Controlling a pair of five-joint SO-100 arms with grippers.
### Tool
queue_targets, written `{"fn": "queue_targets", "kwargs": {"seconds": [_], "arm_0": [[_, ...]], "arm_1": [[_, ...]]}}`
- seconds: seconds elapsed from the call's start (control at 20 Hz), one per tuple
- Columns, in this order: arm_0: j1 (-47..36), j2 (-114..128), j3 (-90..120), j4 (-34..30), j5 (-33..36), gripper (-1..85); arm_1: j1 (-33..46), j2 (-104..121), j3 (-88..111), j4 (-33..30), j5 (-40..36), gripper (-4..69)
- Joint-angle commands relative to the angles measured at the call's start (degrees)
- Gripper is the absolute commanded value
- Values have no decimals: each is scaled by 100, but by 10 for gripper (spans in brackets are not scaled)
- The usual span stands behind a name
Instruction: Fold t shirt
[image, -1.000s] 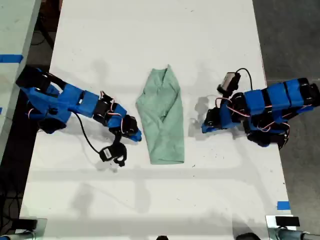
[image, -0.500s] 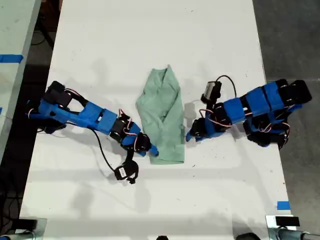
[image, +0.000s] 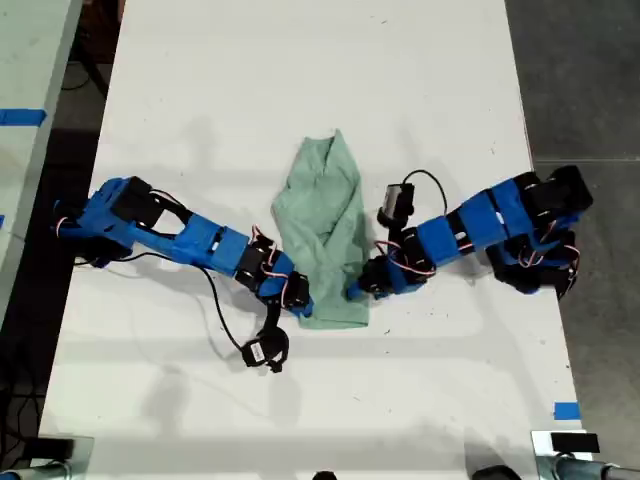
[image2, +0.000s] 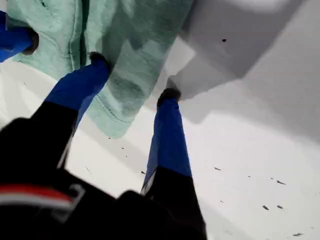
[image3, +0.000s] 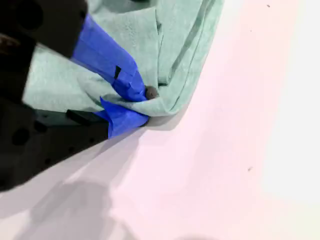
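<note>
Spread wide in the first wrist view, my first gripper (image2: 135, 75) has one fingertip (image2: 99, 59) pressed on the t shirt (image2: 125, 45) near its hemmed corner. The other fingertip sits on the bare white table (image2: 260, 150) just past the cloth edge. Small dark specks dot the tabletop, and a broad grey shadow lies beyond the shirt.

Second wrist view: my second gripper (image3: 145, 106) is closed, pinching a fold at the shirt's edge, with the table looking pale pink-white beside it.

Exterior view: the t shirt lies near the table's middle, folded into a narrow strip. Two blue arms reach in, one (image: 180, 235) from the exterior view's left and one (image: 480, 220) from its right, meeting the strip's lower end. Grey floor (image: 590, 80) runs along the right, and a blue tape mark (image: 566, 410) sits at the table's lower right edge. A second pale surface (image: 30, 60) with blue tape stands at the left.
</note>
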Motion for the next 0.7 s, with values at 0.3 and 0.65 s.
{"fn": "queue_targets", "kwargs": {"seconds": [0.3, 0.65], "arm_0": [[176, 88, -123, 9, 70, -2], [817, 1635, -114, 483, -141, -2]], "arm_1": [[-932, -1863, -3190, 1187, 738, 8], [-1090, -1714, -5027, 2224, 571, 8]]}}
